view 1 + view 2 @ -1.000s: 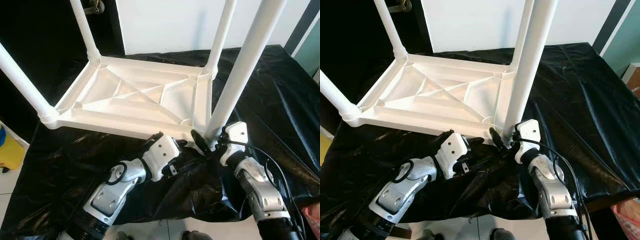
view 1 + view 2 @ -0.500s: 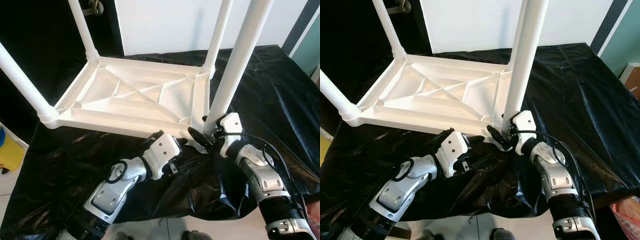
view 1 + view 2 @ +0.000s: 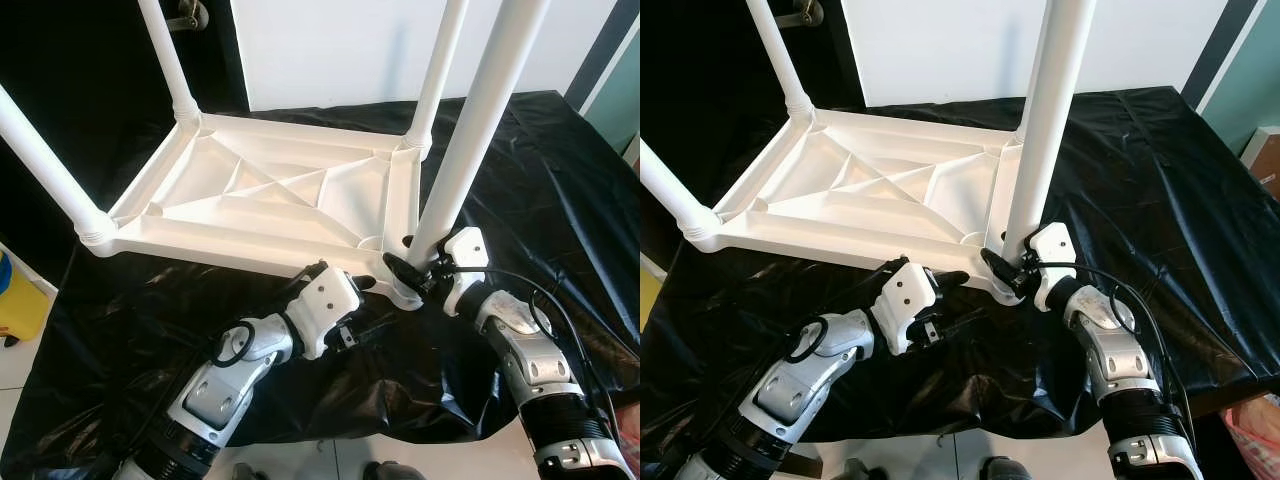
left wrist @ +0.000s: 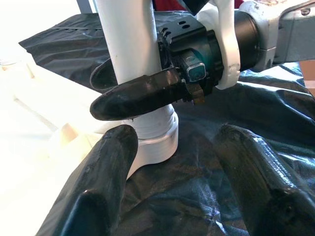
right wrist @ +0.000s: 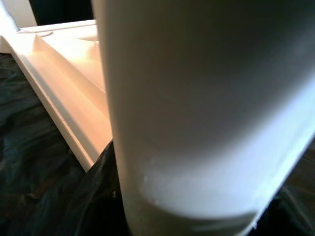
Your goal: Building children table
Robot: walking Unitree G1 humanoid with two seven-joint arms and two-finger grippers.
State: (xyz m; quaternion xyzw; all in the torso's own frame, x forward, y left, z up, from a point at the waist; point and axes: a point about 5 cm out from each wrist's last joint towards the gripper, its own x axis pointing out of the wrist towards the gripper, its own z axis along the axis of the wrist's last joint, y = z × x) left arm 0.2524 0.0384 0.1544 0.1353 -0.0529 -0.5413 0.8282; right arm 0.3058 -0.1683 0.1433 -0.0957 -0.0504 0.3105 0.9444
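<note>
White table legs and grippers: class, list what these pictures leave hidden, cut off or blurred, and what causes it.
1. Tops of all four legs, such as the near-right leg: cut off by the eye views' upper or left edge.
2. Right gripper far finger: hidden behind that leg in the left wrist view.
3. Tabletop upper face: turned down onto the black sheet.
4. Right wrist view: leg too close, blurred.

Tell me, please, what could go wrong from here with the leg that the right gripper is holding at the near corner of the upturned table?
1. The right gripper clamps the near leg just above its socket; a sideways pull could tilt the long leg or unseat it.
2. The left gripper is open beside the white tabletop, not holding it, so the tabletop may slide on the slick black sheet.
</note>
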